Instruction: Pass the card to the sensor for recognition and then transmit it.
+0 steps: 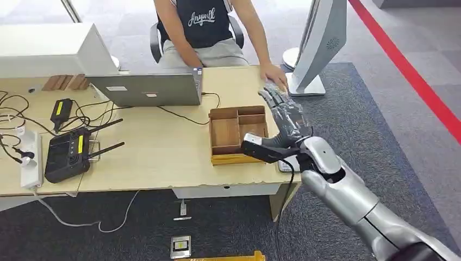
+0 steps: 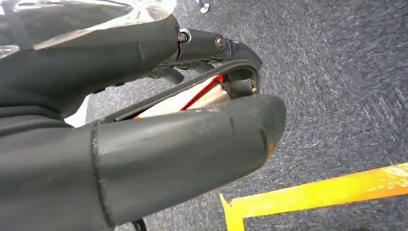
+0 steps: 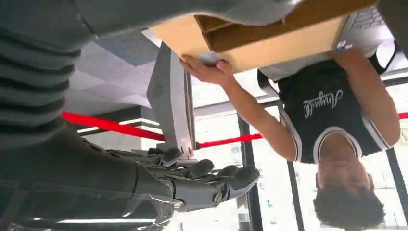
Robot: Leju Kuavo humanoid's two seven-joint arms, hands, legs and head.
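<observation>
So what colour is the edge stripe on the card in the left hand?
Red, along the pale card that the left hand holds; left wrist view shows it best.

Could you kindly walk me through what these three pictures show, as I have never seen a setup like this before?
They show one humanoid robot at a single moment. The head view looks down at a desk with a laptop, a wooden tray, a black controller and cables; a person sits opposite. The right robot hand reaches out over the desk's corner, fingers spread, holding nothing. The other two cameras sit at the wrists. The left robot hand hangs over carpet, gripping what looks like a card.
</observation>
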